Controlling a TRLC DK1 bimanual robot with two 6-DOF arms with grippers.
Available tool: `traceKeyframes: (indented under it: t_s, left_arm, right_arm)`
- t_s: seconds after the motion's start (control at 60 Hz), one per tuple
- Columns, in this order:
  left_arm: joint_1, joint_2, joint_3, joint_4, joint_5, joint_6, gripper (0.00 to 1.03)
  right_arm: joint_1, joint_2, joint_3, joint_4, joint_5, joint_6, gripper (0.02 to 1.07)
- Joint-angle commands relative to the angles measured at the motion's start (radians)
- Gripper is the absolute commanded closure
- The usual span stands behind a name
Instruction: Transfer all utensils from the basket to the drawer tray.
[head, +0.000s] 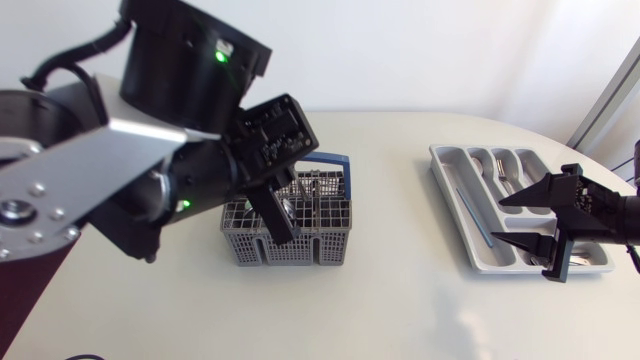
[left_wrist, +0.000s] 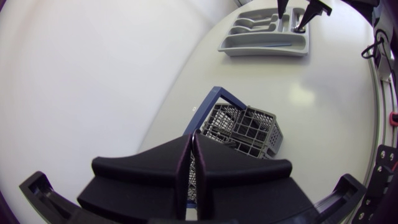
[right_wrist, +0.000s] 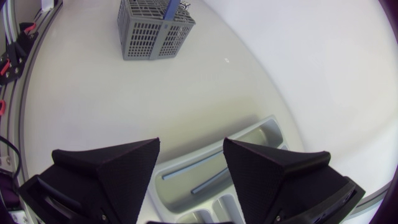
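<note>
Closest in, left gripper (left_wrist: 191, 140), fingers pressed together, over the grey basket (head: 300, 250) with utensils (head: 318, 187) inside, mid-table. Well apart, right gripper (head: 525, 225), fingers spread wide, above the drawer tray (head: 440, 165), cutlery (head: 502, 168) in its compartments.

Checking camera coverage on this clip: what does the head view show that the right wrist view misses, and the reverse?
Head view only: the left gripper at the basket, and cutlery in the small compartments of the tray. Right wrist view only: a second thin blue-grey utensil, in a closer look down between the fingers of the open right gripper into the long compartment. Both: basket, tray, right gripper.
</note>
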Motion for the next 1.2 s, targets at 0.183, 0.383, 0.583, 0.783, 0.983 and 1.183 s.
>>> traceKeyframes:
  t_s: [0.183,0.383,0.583,0.783,0.983,1.183]
  left_arm:
    - [0.016,-0.028,0.122,-0.133,0.154,-0.182,1.0]
    - [0.09,0.043,0.163,-0.177,0.334,-0.347,1.0]
    - [0.158,0.123,0.199,-0.199,0.49,-0.496,1.0]
    - [0.201,0.179,0.235,-0.199,0.559,-0.579,1.0]
    - [0.23,0.227,0.277,-0.222,0.618,-0.63,1.0]
    - [0.24,0.255,0.303,-0.242,0.667,-0.653,1.0]
  right_arm:
    - [0.193,-0.174,-0.01,-0.008,-0.029,0.36,0.33]
    - [0.428,-0.227,0.004,0.072,0.024,0.669,0.33]
    - [0.698,-0.217,0.012,0.188,0.173,0.9,0.33]
    - [0.862,-0.114,0.067,0.254,0.291,1.038,0.34]
    - [0.946,-0.017,0.128,0.299,0.371,1.104,0.5]
    - [0.989,0.056,0.194,0.305,0.426,1.121,0.62]
